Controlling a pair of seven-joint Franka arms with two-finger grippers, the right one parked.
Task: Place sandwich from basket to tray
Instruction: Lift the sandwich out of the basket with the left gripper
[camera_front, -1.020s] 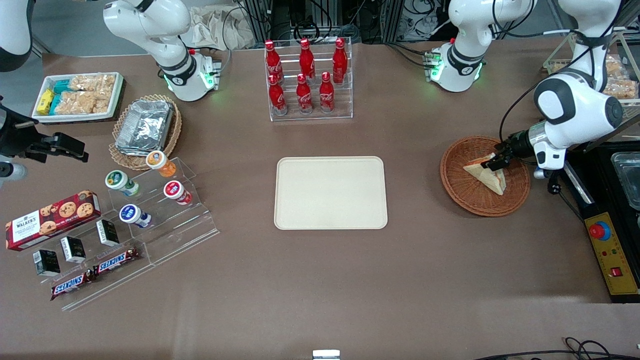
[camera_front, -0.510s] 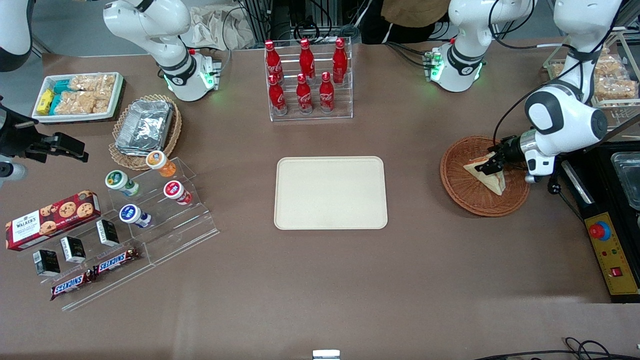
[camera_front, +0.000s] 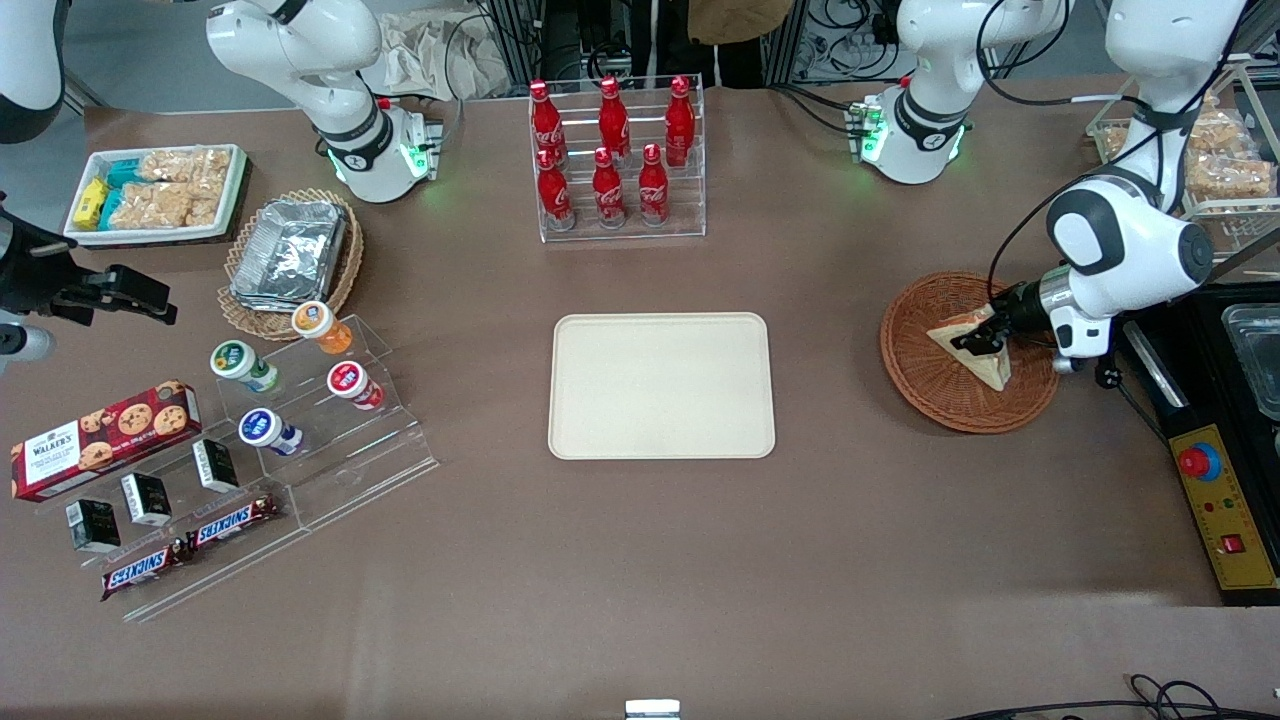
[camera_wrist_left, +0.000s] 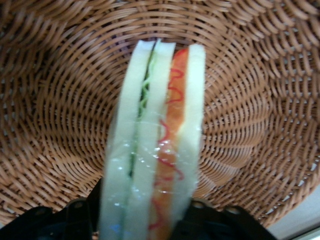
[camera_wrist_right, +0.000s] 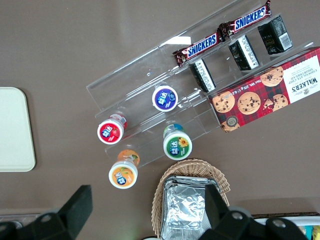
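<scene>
The sandwich (camera_front: 987, 364) is a white-bread wedge lying in the reddish-brown wicker basket (camera_front: 925, 385) toward the working arm's end of the table. In the left wrist view its cut edge (camera_wrist_left: 155, 145) faces the camera, showing green and orange-red filling under clear wrap, with the basket weave (camera_wrist_left: 50, 100) all around it. My left gripper (camera_front: 975, 337) reaches low into the basket, and its black fingers (camera_wrist_left: 80, 220) press against both bread faces, shut on the sandwich (camera_wrist_left: 145, 212). The cream tray (camera_front: 660, 385) lies bare at mid-table, also seen in the right wrist view (camera_wrist_right: 12, 130).
A clear rack of red cola bottles (camera_front: 615, 160) stands farther from the camera than the tray. A yellow control box (camera_front: 1222, 505) and black equipment sit beside the basket at the table end. Snack stands (camera_front: 300, 420) and a foil-container basket (camera_front: 290, 255) lie toward the parked arm's end.
My left gripper has moved down onto the sandwich. The sandwich stays in the basket.
</scene>
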